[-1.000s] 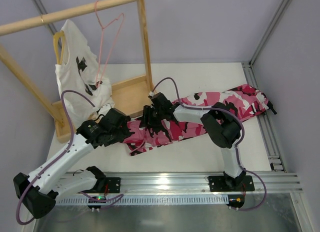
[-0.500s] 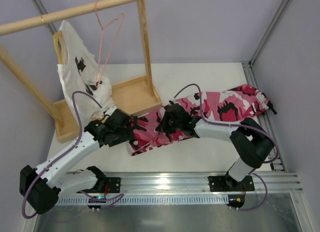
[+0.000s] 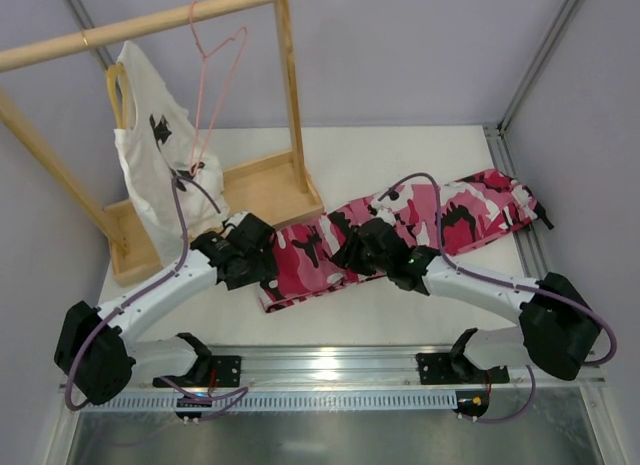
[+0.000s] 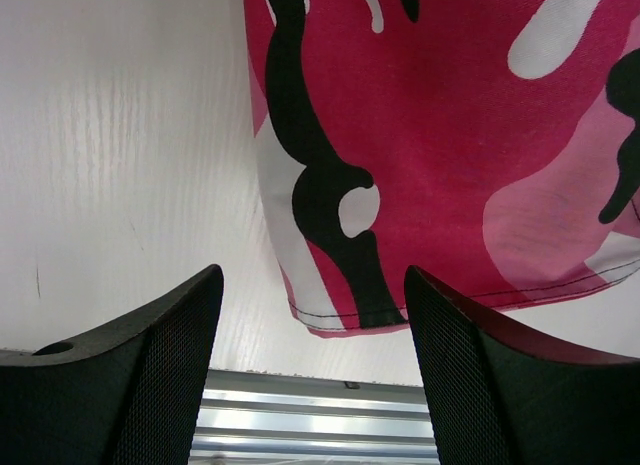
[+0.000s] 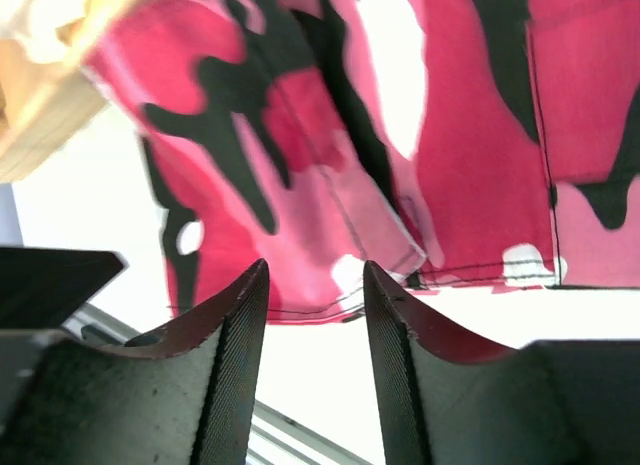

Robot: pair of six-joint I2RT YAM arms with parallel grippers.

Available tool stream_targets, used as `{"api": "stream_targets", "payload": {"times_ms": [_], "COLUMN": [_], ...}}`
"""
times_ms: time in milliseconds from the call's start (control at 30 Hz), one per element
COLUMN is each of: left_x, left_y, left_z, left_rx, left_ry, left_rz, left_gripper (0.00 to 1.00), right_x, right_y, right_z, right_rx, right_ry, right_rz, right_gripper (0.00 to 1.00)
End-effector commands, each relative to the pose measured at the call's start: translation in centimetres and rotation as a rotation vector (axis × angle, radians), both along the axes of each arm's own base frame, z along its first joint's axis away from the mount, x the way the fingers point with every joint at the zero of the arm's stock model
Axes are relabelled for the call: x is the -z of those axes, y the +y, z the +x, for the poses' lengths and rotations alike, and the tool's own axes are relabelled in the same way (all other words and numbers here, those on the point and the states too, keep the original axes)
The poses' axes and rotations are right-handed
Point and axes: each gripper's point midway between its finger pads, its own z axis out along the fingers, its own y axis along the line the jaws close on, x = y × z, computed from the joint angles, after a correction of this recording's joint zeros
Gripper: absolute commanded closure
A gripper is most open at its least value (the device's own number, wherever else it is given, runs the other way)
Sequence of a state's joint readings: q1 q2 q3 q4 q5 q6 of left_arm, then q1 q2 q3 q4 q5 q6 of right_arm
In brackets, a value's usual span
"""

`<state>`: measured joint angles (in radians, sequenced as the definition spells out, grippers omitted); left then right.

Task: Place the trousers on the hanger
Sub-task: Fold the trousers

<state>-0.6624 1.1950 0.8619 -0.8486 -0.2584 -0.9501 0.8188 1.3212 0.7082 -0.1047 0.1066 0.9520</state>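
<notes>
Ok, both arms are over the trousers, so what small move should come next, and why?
Probably lower the left gripper and close on the trousers at their near edge: its jaws stand open over that edge, the cloth lies flat and unheld, and the hanger hangs empty on the rail.

Light was bright and even, shadows soft; glare struck the metal rail (image 3: 325, 363); the right wrist view was slightly blurred.

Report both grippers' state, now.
Left gripper: open, empty, by the trousers.
Right gripper: partly open, holding nothing.
</notes>
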Motion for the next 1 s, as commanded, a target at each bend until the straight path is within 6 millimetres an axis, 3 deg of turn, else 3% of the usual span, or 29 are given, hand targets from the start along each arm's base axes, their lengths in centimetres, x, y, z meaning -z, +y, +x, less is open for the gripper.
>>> {"api": "stream_targets", "payload": {"times_ms": [0, 100, 133, 167, 200, 233, 333, 500, 533, 700, 967], "left_x": [-1.0, -1.2, -1.2, -1.1, -0.9, -0.4, 0.7, 2.6, 2.9, 5.0, 6.2], "left_y": [-1.5, -2.8, -3.2, -3.1, -3.0, -3.1, -3.6, -2.7, -2.4, -0.5, 1.0], "left_z": [1.4, 1.3, 1.6, 1.6, 1.6, 1.6, 1.3, 0.7, 0.6, -0.5, -1.0], "left_rx": [0.039, 0.122, 0.134, 0.137, 0.134, 0.136, 0.142, 0.108, 0.097, 0.001, -0.057], "left_ry": [-0.028, -0.021, -0.034, -0.034, -0.029, -0.013, 0.035, 0.101, 0.111, 0.179, 0.214], "left_rz": [-0.038, -0.084, -0.096, -0.091, -0.082, -0.076, -0.082, -0.033, -0.028, -0.028, -0.020], "left_gripper": [0.27, 0.27, 0.27, 0.27, 0.26, 0.26, 0.26, 0.26, 0.26, 0.26, 0.29], "right_x": [-2.8, -2.7, -3.7, -4.3, -2.9, -3.1, -2.7, -1.8, -0.6, 1.1, 3.6], "right_y": [-1.7, -2.5, -1.4, 0.4, 0.9, 0.8, 2.0, 3.7, 3.8, 4.6, 5.4], "right_z": [1.2, 2.5, 3.5, 2.4, 2.8, 3.9, 4.7, 6.2, 6.3, 6.8, 7.0], "right_rx": [-0.048, -0.083, -0.126, -0.279, -0.325, -0.365, -0.478, -0.521, -0.520, -0.526, -0.540], "right_ry": [-0.103, -0.111, -0.162, -0.155, -0.119, -0.135, -0.140, -0.096, -0.061, -0.031, -0.015], "right_rz": [-0.088, -0.048, 0.018, 0.122, 0.139, 0.168, 0.194, 0.214, 0.205, 0.147, 0.100], "right_gripper": [0.52, 0.50, 0.48, 0.47, 0.46, 0.44, 0.41, 0.39, 0.39, 0.36, 0.34]}}
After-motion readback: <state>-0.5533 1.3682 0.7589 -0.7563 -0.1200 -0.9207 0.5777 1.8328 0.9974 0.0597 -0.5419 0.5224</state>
